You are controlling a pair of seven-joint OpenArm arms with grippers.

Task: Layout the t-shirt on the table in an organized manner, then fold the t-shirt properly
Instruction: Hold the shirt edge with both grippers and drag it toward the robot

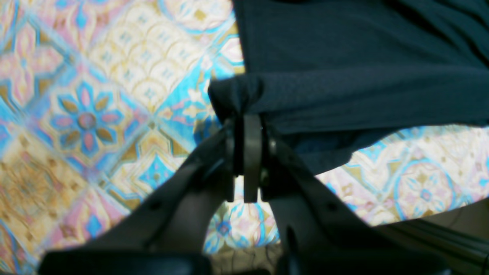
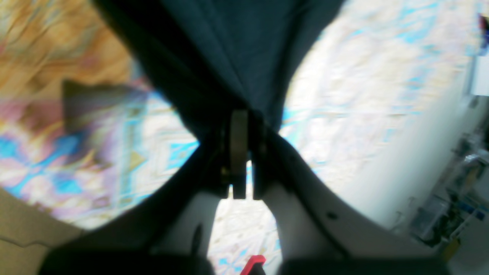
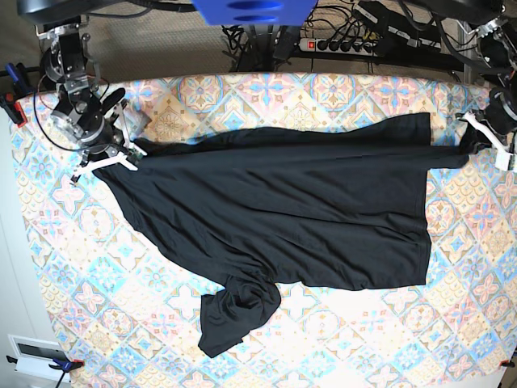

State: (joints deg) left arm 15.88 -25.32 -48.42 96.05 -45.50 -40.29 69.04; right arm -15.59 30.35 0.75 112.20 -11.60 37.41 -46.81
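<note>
The black t-shirt [image 3: 283, 210] lies stretched across the patterned table [image 3: 363, 356], pulled taut along its far edge between both arms. One sleeve [image 3: 238, 315] is bunched and twisted toward the front. My left gripper [image 3: 472, 145] is at the right side of the base view, shut on a gathered corner of the fabric. In the left wrist view, that left gripper [image 1: 247, 116] pinches the t-shirt [image 1: 344, 57] well above the cloth. My right gripper [image 3: 133, 152], at the left, is shut on the opposite end. In the right wrist view, the right gripper [image 2: 242, 112] clamps the t-shirt [image 2: 237, 46].
A power strip [image 3: 339, 42] and cables run behind the table's far edge. A red clamp [image 3: 12, 109] sits at the left edge, and a white device [image 3: 32, 356] sits beyond the front left corner. Patterned cloth shows bare around the shirt's front and sides.
</note>
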